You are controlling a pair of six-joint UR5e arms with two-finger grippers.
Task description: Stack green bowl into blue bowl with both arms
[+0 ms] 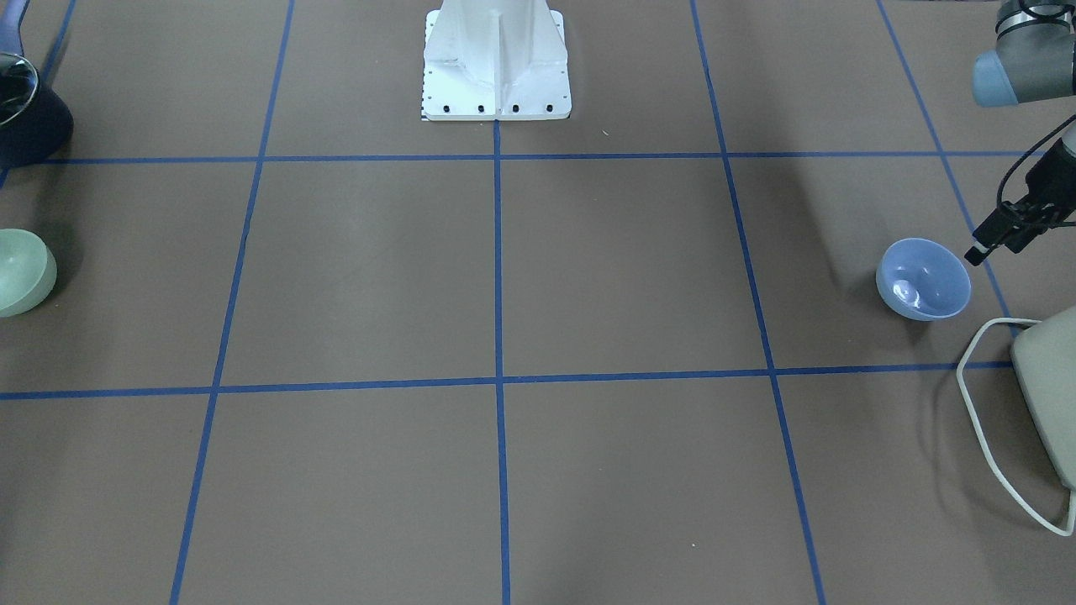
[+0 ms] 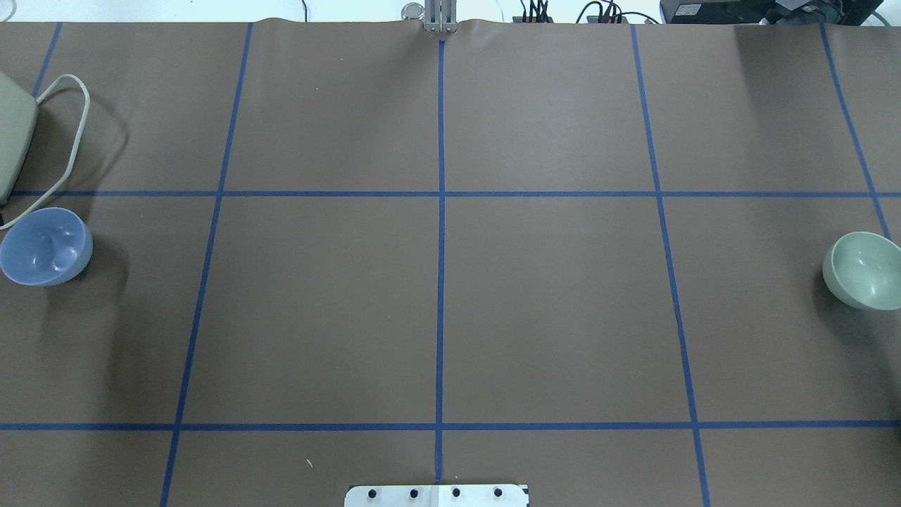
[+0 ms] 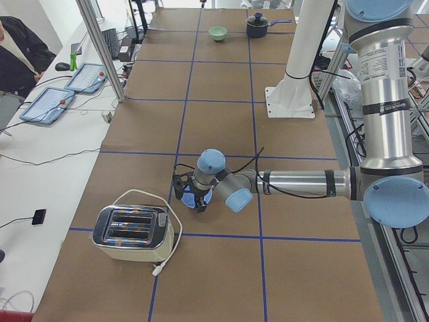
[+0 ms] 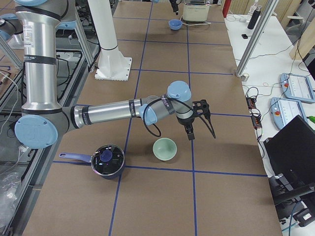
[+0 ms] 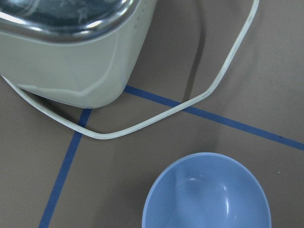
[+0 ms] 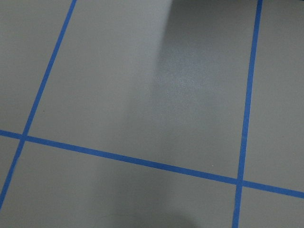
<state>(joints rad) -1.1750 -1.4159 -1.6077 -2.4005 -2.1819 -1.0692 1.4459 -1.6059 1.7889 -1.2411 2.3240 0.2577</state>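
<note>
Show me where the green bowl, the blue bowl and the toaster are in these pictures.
green bowl (image 2: 864, 271): overhead exterior view, on its inner wall.
blue bowl (image 2: 43, 246): overhead exterior view, on its inside bottom.
toaster (image 3: 131, 227): exterior left view, on its chrome top.

White lettering is running along a black band (image 3: 387, 105) on the left arm (image 3: 379, 144) in the exterior left view; it is possibly spelling a maker's name, but it is showing too small to read for certain. A second band (image 4: 37, 59) on the right arm (image 4: 42, 86) is carrying similar lettering, equally illegible.
</note>
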